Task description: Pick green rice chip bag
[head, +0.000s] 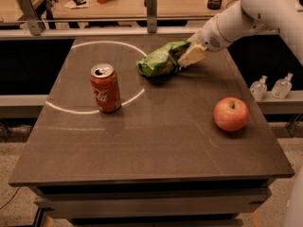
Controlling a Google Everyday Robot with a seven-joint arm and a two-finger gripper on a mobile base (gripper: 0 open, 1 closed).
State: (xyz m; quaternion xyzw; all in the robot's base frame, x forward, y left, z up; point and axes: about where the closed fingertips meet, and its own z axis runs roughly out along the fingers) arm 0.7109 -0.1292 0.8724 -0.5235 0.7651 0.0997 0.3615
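Observation:
The green rice chip bag (pixel 160 61) is a crumpled glossy green bag at the back middle of the dark table (pixel 156 141), on the rim of a white painted circle. My gripper (pixel 191 56), cream coloured at the end of the white arm (pixel 246 13), comes in from the upper right and is closing on the bag's right end. That end is raised towards the gripper, and a dark shadow lies under the bag. The back of the bag is hidden.
A red cola can (pixel 105 88) stands upright left of the bag on the white circle (pixel 85 109). A red apple (pixel 231 114) sits at the right. Two small clear bottles (pixel 271 86) stand on a ledge beyond the table's right edge. A railing and a counter lie behind.

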